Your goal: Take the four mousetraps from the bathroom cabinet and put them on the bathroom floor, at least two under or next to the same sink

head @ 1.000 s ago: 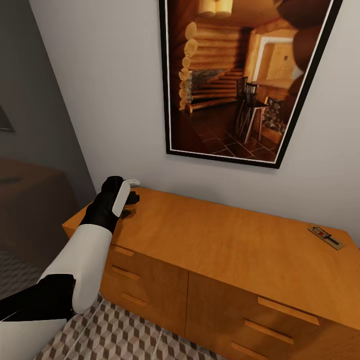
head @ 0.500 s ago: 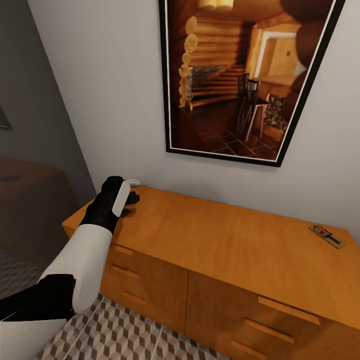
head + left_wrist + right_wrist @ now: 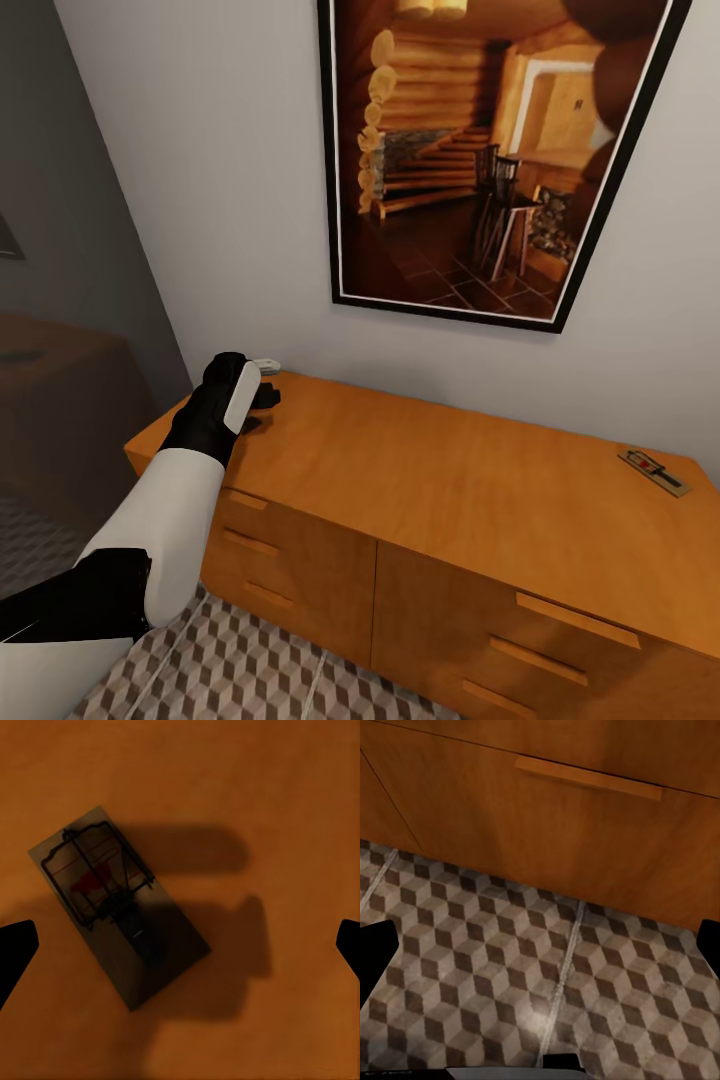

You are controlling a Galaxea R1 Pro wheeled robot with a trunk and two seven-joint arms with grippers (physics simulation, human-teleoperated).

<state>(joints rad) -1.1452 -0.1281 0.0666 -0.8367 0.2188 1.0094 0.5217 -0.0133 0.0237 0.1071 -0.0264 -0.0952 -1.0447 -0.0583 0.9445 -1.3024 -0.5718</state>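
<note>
Orange-brown cabinet (image 3: 470,500) top, left far corner: left gripper (image 3: 262,392) poised with fingers spread wide over a mousetrap (image 3: 116,904), not touching it. Second mousetrap (image 3: 653,472) at the far right end. Right gripper (image 3: 540,945) also wide open, low above the cube-patterned floor (image 3: 510,975) before the drawers.

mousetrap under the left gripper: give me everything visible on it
The small flat dark-brown rectangular mousetrap lies flat on the orange-brown wooden cabinet top, skewed diagonally in the left wrist view. A thin black wire frame and a red patch sit on one half. The left gripper is open above it, its black fingers not touching; their shadow covers the other half.
</note>
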